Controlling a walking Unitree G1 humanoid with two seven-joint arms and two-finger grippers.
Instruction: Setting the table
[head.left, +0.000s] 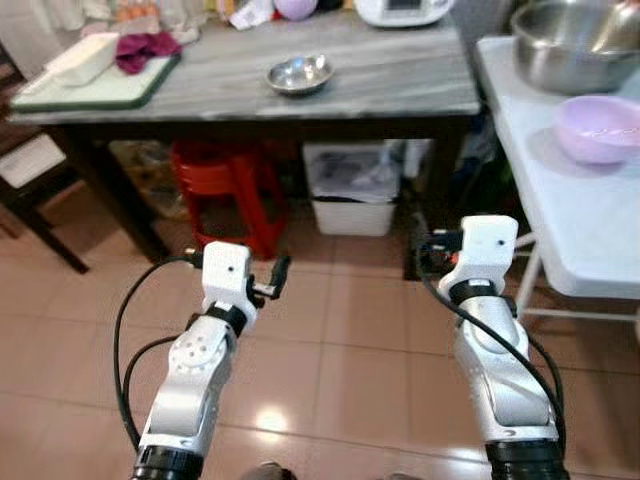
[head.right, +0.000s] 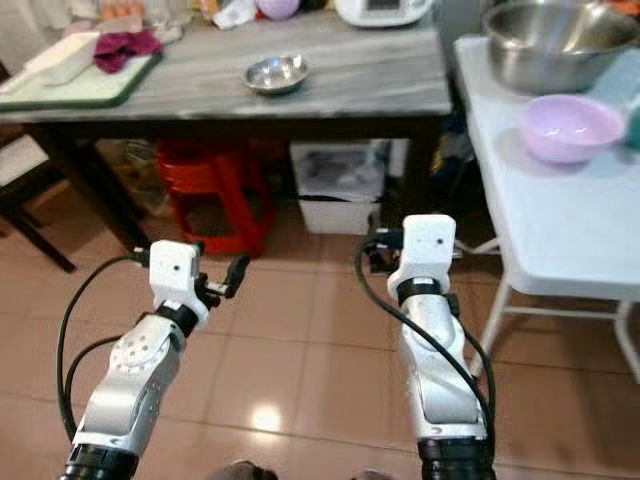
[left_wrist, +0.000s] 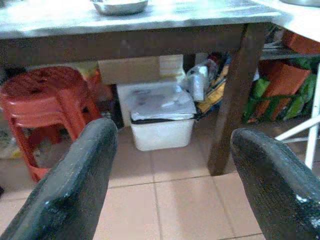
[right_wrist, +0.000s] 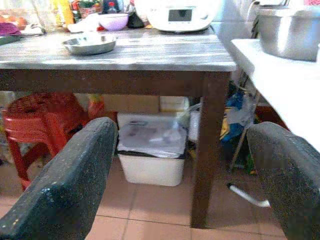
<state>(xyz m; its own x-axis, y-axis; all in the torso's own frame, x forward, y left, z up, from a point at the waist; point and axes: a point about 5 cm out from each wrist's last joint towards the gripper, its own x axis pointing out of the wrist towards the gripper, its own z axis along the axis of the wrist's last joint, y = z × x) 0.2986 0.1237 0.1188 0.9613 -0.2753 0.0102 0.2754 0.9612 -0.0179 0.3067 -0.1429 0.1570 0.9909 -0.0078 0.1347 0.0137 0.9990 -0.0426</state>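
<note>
Floor: reddish-brown tiles (head.left: 340, 340), glossy, with a light glare at lower centre. A dark-legged table with a grey streaked top (head.left: 400, 70) spans the upper frame. On it, centre, sits a small steel bowl (head.left: 299, 74); at upper left a green tray (head.left: 100, 88) carries a white container (head.left: 82, 57) and a crumpled magenta cloth (head.left: 146, 48). A white appliance (right_wrist: 181, 14) stands at the back edge. Beneath the table: red plastic stools (head.left: 225, 185) and a white bin (head.left: 352, 190). At right, a white folding table (head.left: 560, 190) bears a lilac bowl (head.left: 600, 128) and a large steel basin (head.left: 572, 42). Left gripper (left_wrist: 170, 180) and right gripper (right_wrist: 182, 182) are raised over the floor, short of the table, fingers spread wide, holding nothing.
</note>
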